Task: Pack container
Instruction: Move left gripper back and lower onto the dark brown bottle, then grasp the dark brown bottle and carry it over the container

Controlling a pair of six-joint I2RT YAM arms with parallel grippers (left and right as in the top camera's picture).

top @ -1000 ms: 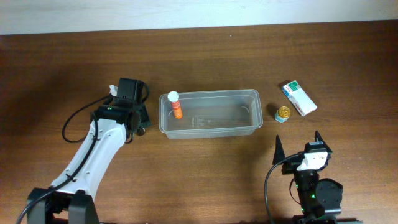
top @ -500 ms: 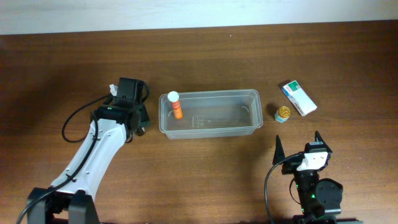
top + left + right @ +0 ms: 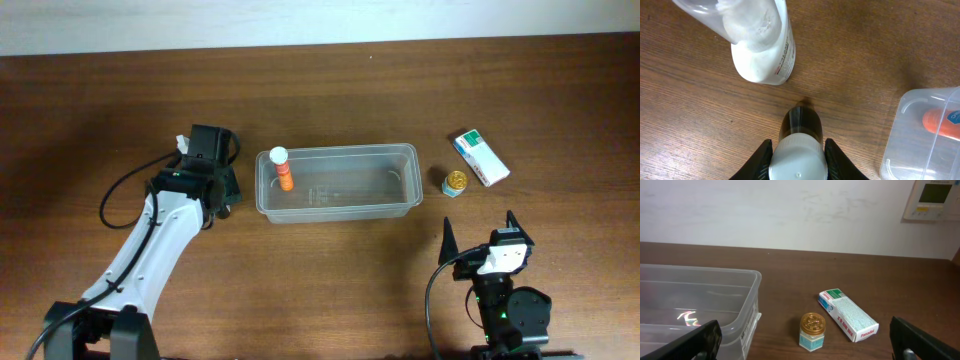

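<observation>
- My left gripper (image 3: 798,152) is clenched on a small dark bottle (image 3: 800,122). Both fingers (image 3: 761,157) press against its white cap, which faces the wrist camera.
- Just beyond that bottle a white bottle (image 3: 762,45) stands on the table (image 3: 100,100), near the dark bottle but not touching it (its top is blurred in my wrist view).
- The container (image 3: 340,212) sits mid-table, just right of the left gripper. An orange bottle (image 3: 284,174) with a white cap is inside at its left end.
- My right gripper (image 3: 480,226) hangs released, jaws spread wide and holding nothing, at the near edge well apart from the container.
- In front of it a gold-lidded jar (image 3: 812,331) stands beside a white-and-green box (image 3: 847,315), both outside the container's right end.
</observation>
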